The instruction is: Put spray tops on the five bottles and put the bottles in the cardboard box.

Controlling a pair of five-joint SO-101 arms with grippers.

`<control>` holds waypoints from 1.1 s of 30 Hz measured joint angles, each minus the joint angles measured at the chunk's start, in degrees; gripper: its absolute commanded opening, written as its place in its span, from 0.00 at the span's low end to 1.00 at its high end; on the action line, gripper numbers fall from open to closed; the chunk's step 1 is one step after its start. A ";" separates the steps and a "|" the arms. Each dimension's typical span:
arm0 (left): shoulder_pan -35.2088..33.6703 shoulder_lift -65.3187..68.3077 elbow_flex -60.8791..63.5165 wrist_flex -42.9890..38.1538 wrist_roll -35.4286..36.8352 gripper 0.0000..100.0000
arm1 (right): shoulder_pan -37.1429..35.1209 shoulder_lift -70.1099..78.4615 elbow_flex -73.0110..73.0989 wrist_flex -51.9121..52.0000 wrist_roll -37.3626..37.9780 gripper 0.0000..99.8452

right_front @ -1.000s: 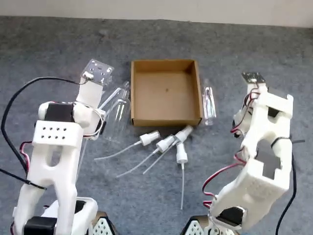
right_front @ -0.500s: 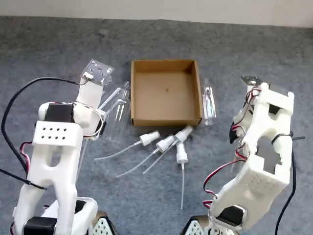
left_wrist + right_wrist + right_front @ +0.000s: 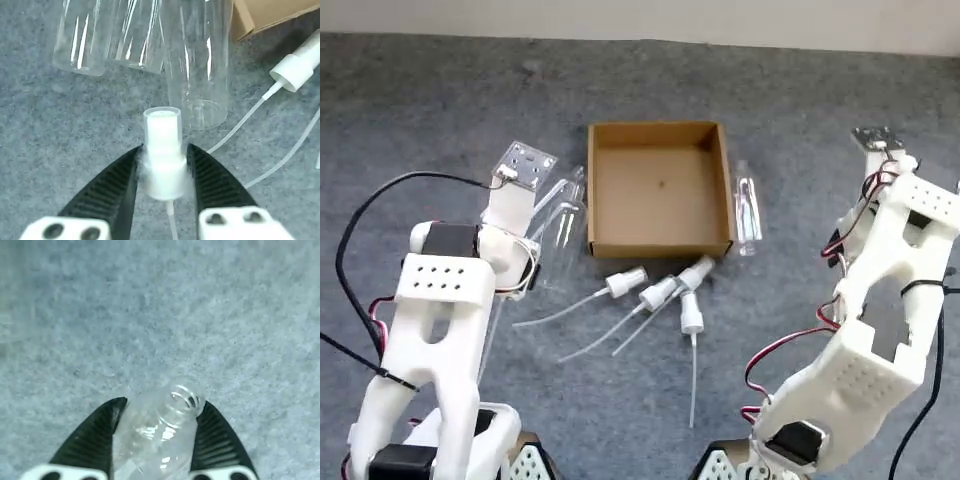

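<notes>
Pinching a white spray top (image 3: 162, 130), the L gripper (image 3: 164, 148) has both black fingers (image 3: 117, 185) pressed on the top's collar, one per side. The nozzle end points away from the wrist and the thin dip tube (image 3: 171, 220) runs back twd it. Just beyond the top lie three clear bottles (image 3: 137, 35) side by side on the grey carpet (image 3: 440, 90), w/ a corner of the cardboard box (image 3: 660, 190) next to them.

From above, the L arm (image 3: 440, 300) sits at the scene's left, its wrist over those bottles, which lie just left of the box. The box stands open-side up at centre.

The R gripper (image 3: 162, 404) is clamped on a clear bottle (image 3: 160, 435), fingers on either side of the body. The neck is open w/ no top on it and points away from the wrist, carpet below. The R arm (image 3: 890, 280) is at the scene's right, well apart from the box.

A lone bottle (image 3: 747, 210) lies just beside the box's right wall, lengthwise along it. Four loose spray tops (image 3: 658, 293) w/ long dip tubes lie in a cluster near the box's near edge, btwn the two arms, tubes trailing nearward.
</notes>
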 measured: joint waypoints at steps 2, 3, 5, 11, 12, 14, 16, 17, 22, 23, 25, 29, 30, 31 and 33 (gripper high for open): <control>0.00 0.00 0.09 -0.18 0.44 0.00 | -0.88 0.00 0.00 0.00 -0.97 0.00; 0.18 0.00 0.09 -0.26 1.23 0.00 | -1.85 0.00 0.00 0.00 -2.11 0.00; 1.14 0.00 -0.09 -0.26 2.37 0.00 | -4.31 0.00 0.00 0.00 -2.73 0.00; 4.22 0.00 0.18 -0.35 3.08 0.00 | -10.02 0.00 0.18 1.76 6.77 0.03; 4.22 0.00 0.70 -0.35 3.08 0.00 | -9.93 0.00 0.88 1.76 7.03 0.06; 4.31 0.00 1.41 -0.35 3.08 0.00 | -9.67 0.35 2.20 0.79 7.12 0.12; 4.57 0.00 1.49 -0.35 3.08 0.00 | -9.67 1.23 2.64 0.44 7.12 0.17; 4.57 0.00 1.49 -0.35 3.08 0.00 | -9.85 1.58 2.64 0.44 7.03 0.18; 4.57 0.00 1.67 -0.53 3.08 0.00 | -9.85 2.11 2.64 0.44 1.41 0.20; 4.57 0.00 1.67 -0.62 3.08 0.00 | -9.76 2.11 2.64 0.44 -0.44 0.20; 4.57 0.00 1.67 -0.70 3.08 0.00 | -9.67 2.11 2.64 0.44 -3.96 0.20; 4.57 0.00 1.67 -0.70 3.08 0.00 | -9.76 1.14 2.64 0.44 -8.18 0.20; 4.57 0.00 1.67 -0.70 3.08 0.00 | -9.76 0.26 2.64 0.44 -8.97 0.20; 4.57 0.00 1.67 -0.70 3.08 0.00 | -9.67 -0.53 2.64 0.44 -9.93 0.21; 4.57 0.00 1.67 -0.70 3.08 0.00 | -9.67 -2.20 2.64 0.44 -11.96 0.25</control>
